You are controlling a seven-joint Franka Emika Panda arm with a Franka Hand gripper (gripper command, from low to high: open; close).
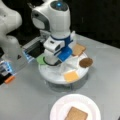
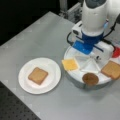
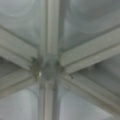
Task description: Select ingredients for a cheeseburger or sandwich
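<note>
A tan bread slice (image 1: 76, 114) (image 2: 38, 75) lies alone on the round white paper plate (image 1: 57, 107) (image 2: 50, 67). The other ingredients sit in a round white divided tray (image 1: 50, 75) (image 2: 75, 77): yellow cheese square (image 1: 71, 75) (image 2: 69, 64), brown patty (image 1: 86, 62) (image 2: 90, 78), a second bread slice (image 1: 78, 49) (image 2: 112, 70), green lettuce (image 1: 41, 60), red tomato (image 2: 116, 52). My gripper (image 1: 53, 60) (image 2: 87, 51) hangs low over the tray's middle, its fingertips hidden by the hand. The wrist view shows only the hub of the tray's dividers (image 3: 48, 67), close below.
In a front view, the arm's base and a dark box (image 1: 32, 48) stand behind the tray at the left, and a small orange piece (image 1: 9, 79) lies at the left edge. Grey tabletop (image 2: 37, 37) surrounds plate and tray.
</note>
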